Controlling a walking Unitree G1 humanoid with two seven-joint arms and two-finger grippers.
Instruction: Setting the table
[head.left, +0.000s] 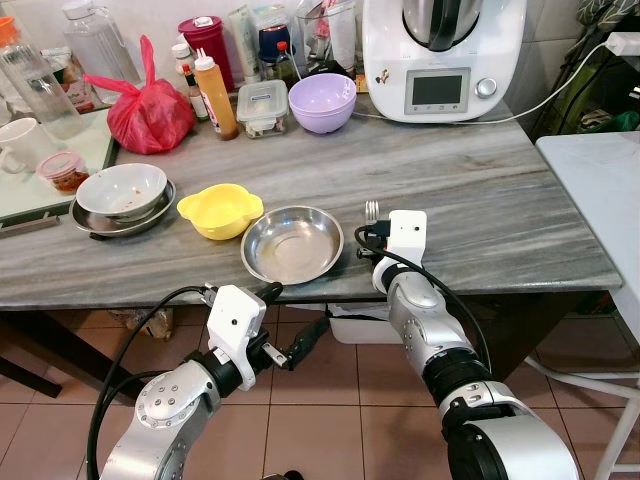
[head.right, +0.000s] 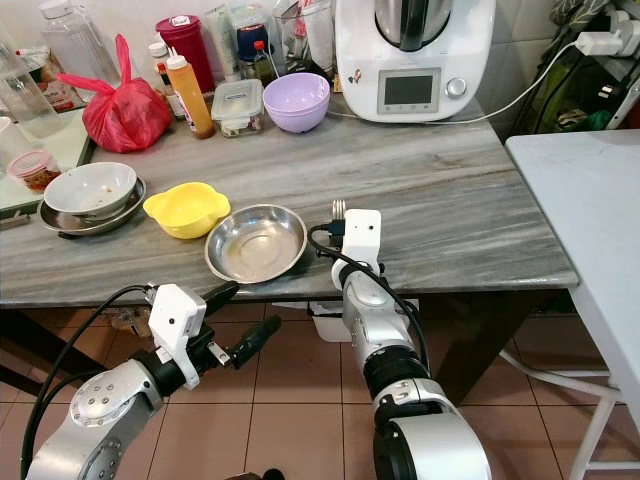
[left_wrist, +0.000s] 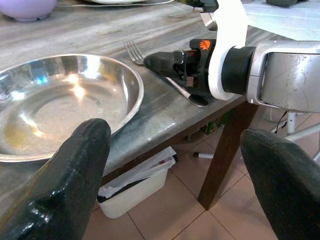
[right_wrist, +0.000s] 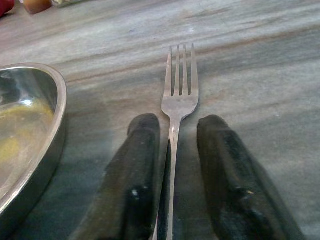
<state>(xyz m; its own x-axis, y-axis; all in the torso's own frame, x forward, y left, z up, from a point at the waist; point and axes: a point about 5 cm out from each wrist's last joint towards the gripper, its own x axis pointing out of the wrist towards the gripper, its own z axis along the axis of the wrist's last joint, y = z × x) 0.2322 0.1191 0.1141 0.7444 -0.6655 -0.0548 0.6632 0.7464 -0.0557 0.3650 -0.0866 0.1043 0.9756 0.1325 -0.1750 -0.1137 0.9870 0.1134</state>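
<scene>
Metal fork (right_wrist: 179, 100) lying flat on grey marble desk (head.left: 520, 200), tines pointing away from near edge, just right of empty, shiny steel bowl (head.left: 292, 243), upright at desk's front edge.

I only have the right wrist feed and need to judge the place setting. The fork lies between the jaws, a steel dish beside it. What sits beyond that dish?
Observer: A yellow bowl sits on the far side of the steel dish, close against it.
Operator: Where is the left arm?
Observer: The left gripper hovers above table height, just off the front edge, in front of the dish, jaws open.
Operator: Is the fork near the edge?
Observer: The fork lies on the table right of the dish, its handle end near the front edge, under the right gripper.
</scene>
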